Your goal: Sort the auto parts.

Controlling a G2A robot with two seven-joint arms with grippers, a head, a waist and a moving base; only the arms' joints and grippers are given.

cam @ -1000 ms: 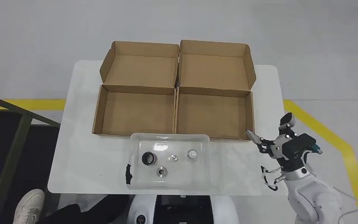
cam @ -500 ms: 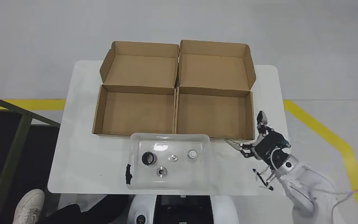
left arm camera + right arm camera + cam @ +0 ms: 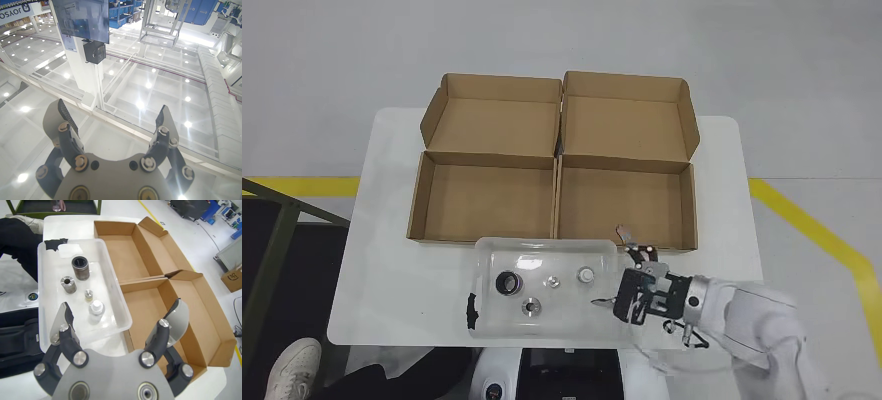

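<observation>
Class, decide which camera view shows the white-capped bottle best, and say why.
The right wrist view: the bottle stands close, seen from the side, cap and clear body both visible in the tray. In the top view its cap is a tiny dot from above. The left wrist view faces the ceiling.

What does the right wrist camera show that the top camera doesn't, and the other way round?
Right wrist view: the parts side-on, the dark cylinder tallest, beside the steel cylinder, small silver stud and capped bottle, plus the right gripper open. Top view: the whole table, with the clear tray at its near edge in front of both cardboard boxes. Both: the tray, its four upright parts, the black tape on its corner, the open boxes.
</observation>
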